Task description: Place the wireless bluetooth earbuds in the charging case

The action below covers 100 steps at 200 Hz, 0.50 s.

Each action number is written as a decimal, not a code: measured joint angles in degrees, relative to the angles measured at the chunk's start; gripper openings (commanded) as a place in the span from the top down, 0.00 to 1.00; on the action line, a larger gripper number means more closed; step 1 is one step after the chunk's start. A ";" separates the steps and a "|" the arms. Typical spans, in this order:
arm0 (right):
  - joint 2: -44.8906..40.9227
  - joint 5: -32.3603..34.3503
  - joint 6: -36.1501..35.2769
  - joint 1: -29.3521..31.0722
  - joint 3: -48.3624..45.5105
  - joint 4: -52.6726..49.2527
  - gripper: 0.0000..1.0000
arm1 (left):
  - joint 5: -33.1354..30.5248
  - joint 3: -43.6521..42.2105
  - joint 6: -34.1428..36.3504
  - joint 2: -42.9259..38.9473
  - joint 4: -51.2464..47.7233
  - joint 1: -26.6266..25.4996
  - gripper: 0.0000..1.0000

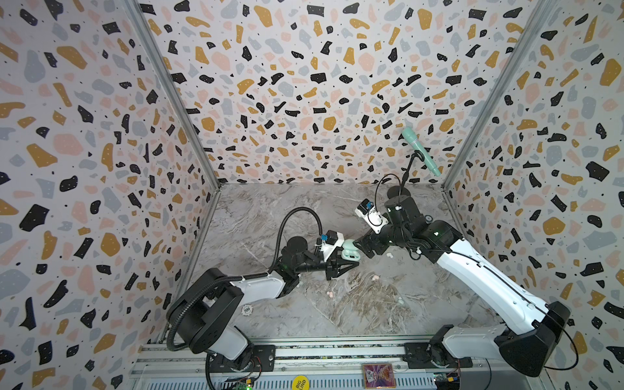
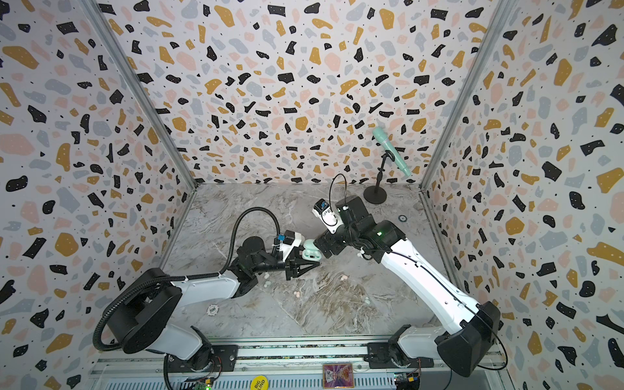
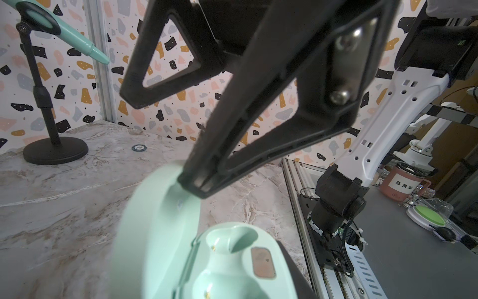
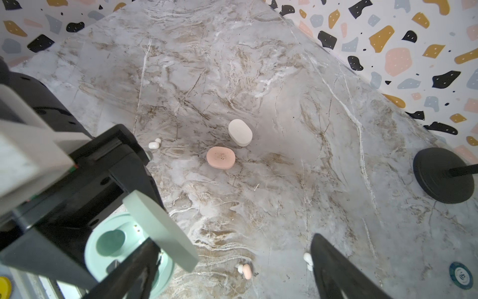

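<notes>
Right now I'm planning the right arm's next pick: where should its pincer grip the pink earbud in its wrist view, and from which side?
Grip the pink earbud across its narrow, rounded pink body, probably straight down from above: it lies flat on the table with nothing else touching it. Keep off its small white tip.

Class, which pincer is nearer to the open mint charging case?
Left. The left pincer is shut on the mint charging case, holding its base. The right pincer hangs open close by its raised lid; contact unclear.
</notes>
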 measured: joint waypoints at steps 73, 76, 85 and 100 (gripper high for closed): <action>-3.06 -6.78 5.53 -5.49 0.96 -2.84 0.01 | -0.17 0.02 -0.90 -1.36 -0.94 2.82 0.61; -3.45 -6.99 6.05 -5.97 0.92 -2.95 0.01 | -0.28 0.02 -0.81 -1.53 -1.25 2.99 0.61; -4.85 -7.85 7.61 -7.76 0.61 -3.02 0.01 | -0.42 0.02 -0.55 -2.01 -2.03 3.45 0.60; -7.45 -9.44 10.67 -11.37 -0.68 -3.10 0.01 | -0.57 0.15 0.24 -2.71 -3.39 4.26 0.60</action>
